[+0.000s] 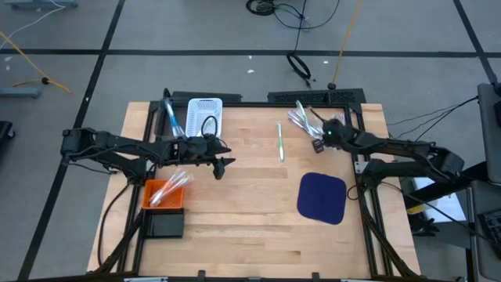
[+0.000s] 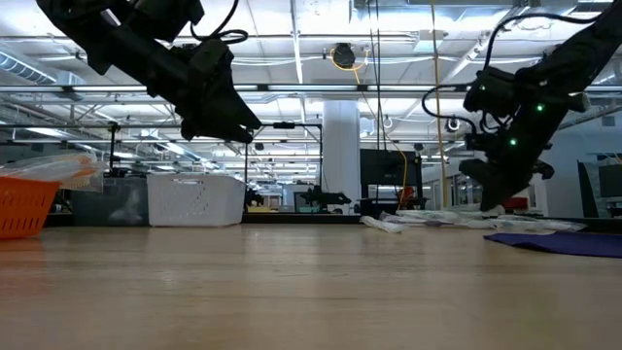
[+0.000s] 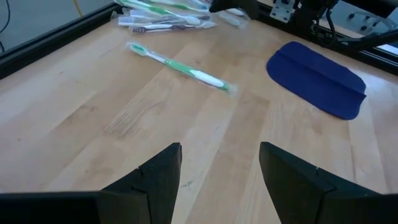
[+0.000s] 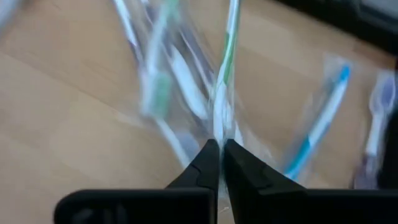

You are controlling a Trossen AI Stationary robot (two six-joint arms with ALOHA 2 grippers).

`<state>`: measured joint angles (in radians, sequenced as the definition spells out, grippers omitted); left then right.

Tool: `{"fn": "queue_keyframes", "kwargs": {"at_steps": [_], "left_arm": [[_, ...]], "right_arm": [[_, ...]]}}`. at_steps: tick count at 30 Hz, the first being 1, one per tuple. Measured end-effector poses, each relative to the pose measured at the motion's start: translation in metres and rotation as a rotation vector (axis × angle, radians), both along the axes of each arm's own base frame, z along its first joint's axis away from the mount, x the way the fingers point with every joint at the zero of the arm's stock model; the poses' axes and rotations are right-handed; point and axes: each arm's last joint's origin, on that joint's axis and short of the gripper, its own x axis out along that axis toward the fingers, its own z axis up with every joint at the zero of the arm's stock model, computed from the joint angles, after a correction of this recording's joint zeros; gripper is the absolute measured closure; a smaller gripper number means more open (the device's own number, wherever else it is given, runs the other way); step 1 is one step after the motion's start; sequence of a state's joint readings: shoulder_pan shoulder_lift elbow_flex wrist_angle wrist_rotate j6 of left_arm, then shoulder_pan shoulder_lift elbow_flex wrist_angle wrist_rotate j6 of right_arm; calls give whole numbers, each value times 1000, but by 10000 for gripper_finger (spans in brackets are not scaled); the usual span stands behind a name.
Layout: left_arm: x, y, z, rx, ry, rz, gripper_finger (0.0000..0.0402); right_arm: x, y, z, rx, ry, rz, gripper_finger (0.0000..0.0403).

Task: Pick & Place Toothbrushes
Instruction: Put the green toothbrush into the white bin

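Note:
Several wrapped toothbrushes lie in a loose pile [image 1: 300,117] at the table's far right, also in the right wrist view [image 4: 161,81] and the low view [image 2: 428,221]. My right gripper [image 4: 219,152] stands over the pile, shut on a green-and-white toothbrush [image 4: 227,68]. A single green toothbrush [image 1: 280,142] lies flat on the wood at mid-table, also in the left wrist view [image 3: 180,65]. My left gripper [image 1: 221,167] hovers open left of it, nothing between its fingers [image 3: 155,180]. An orange basket [image 1: 164,193] holds some toothbrushes. My right gripper pinches the green-and-white toothbrush, in its clear wrapper, between its two fingertips at the end nearest them [image 4: 220,127]. The fingers slant down from the table's right side, and the toothbrush runs on away from them, along their line. Whether its far end rests on the pile is blurred.
A white basket [image 1: 205,116] stands at the far edge, left of centre. A dark blue cloth [image 1: 322,197] lies flat at the right. A black box [image 1: 166,225] sits in front of the orange basket. Bare wood [image 1: 250,235] spans the near half.

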<state>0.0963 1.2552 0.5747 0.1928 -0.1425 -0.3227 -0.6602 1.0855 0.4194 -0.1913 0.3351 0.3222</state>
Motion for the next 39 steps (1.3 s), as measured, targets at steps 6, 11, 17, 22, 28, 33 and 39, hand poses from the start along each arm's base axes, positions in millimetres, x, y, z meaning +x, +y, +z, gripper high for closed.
{"fn": "queue_keyframes", "kwargs": {"at_steps": [6,11,17,22,28,33,39], "left_arm": [[1,0,3,-5,-32,15,185],[4,-1,7,-9,-91,20,185],[8,-6,18,0,-204,-2,185],[11,-7,30,11,-335,-10,185],[12,-7,43,30,-466,-13,185],[12,-9,49,52,-522,-24,185],[12,-18,54,94,-571,-65,185]], "right_arm": [[13,7,26,-50,-137,95,400],[26,23,48,-89,-366,237,400],[46,50,73,-155,-618,440,401],[61,75,84,-192,-751,592,401],[77,99,86,-245,-826,688,402],[89,112,81,-262,-853,735,402],[101,122,73,-276,-886,784,403]]}}
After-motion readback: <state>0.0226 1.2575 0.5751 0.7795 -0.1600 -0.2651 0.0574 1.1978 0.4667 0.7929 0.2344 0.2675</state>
